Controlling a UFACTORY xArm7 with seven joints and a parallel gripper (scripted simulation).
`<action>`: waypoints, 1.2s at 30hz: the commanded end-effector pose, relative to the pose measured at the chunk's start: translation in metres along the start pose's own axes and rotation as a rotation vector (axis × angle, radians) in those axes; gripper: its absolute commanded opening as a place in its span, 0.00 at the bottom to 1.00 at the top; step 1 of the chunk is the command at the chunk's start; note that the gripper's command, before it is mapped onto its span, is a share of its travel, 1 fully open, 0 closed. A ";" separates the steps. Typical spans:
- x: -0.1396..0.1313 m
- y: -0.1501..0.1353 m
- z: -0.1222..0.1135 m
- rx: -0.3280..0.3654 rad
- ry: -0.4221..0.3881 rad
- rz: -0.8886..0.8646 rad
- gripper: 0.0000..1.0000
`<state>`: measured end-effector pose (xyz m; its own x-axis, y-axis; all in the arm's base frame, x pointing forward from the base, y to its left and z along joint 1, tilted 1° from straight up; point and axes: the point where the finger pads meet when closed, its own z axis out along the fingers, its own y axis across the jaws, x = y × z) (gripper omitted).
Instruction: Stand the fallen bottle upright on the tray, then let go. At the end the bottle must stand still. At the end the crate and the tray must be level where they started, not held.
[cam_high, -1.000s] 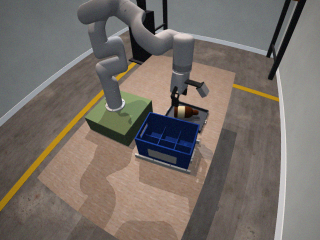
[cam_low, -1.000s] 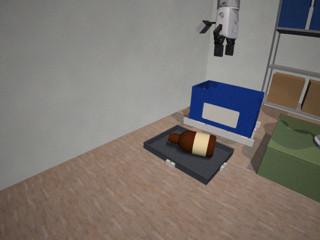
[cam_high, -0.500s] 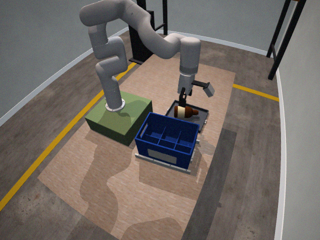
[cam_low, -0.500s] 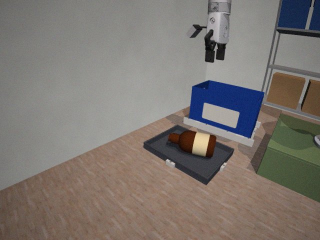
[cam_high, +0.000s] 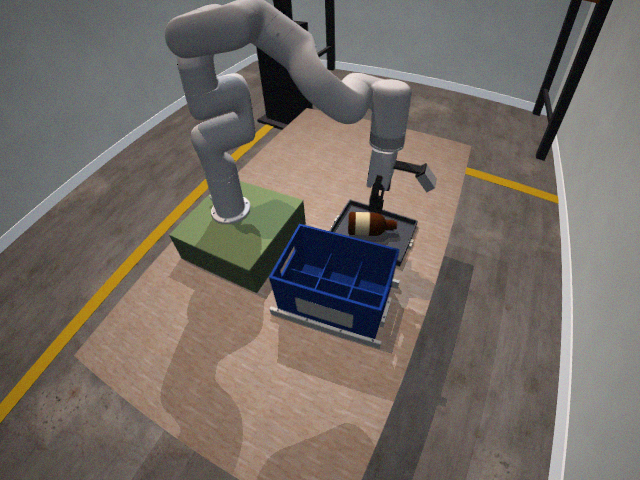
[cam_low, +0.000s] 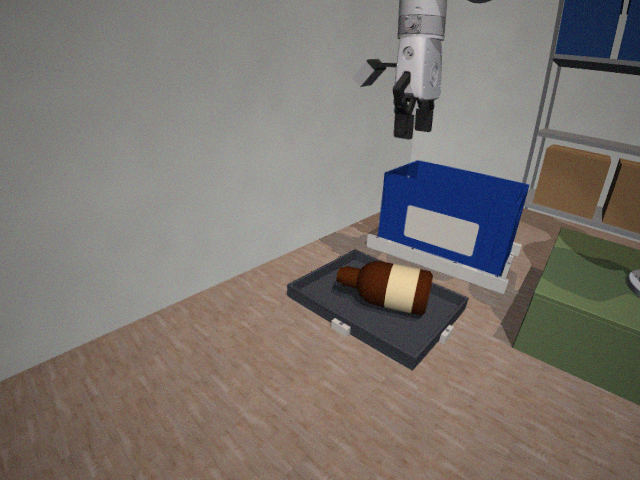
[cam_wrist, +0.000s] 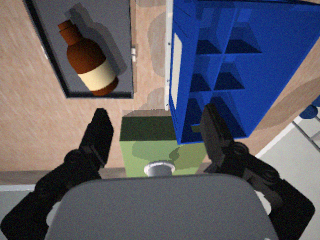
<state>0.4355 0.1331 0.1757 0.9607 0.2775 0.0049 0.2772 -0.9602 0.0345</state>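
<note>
A brown bottle (cam_high: 370, 223) with a cream label lies on its side on the dark grey tray (cam_high: 374, 237). It also shows in the exterior view (cam_low: 388, 284) on the tray (cam_low: 377, 310), neck toward the left, and at the upper left of the wrist view (cam_wrist: 89, 59). My gripper (cam_high: 376, 198) (cam_low: 410, 122) hangs high in the air, well above the tray, pointing down. Its fingers are open and empty. The blue crate (cam_high: 334, 279) with inner compartments stands right beside the tray.
A green block (cam_high: 240, 235) carries the arm's base, close to the crate's left. Shelving with brown boxes (cam_low: 571, 186) stands behind the crate. A wall runs along the left in the exterior view.
</note>
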 end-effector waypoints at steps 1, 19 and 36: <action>0.011 -0.046 0.021 0.008 0.007 -0.088 1.00; 0.016 -0.085 0.039 0.022 0.012 -0.157 1.00; 0.016 -0.114 0.053 0.035 0.015 -0.207 1.00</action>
<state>0.4244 0.2270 0.1272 0.8978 0.4401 0.0129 0.4401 -0.8979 0.0089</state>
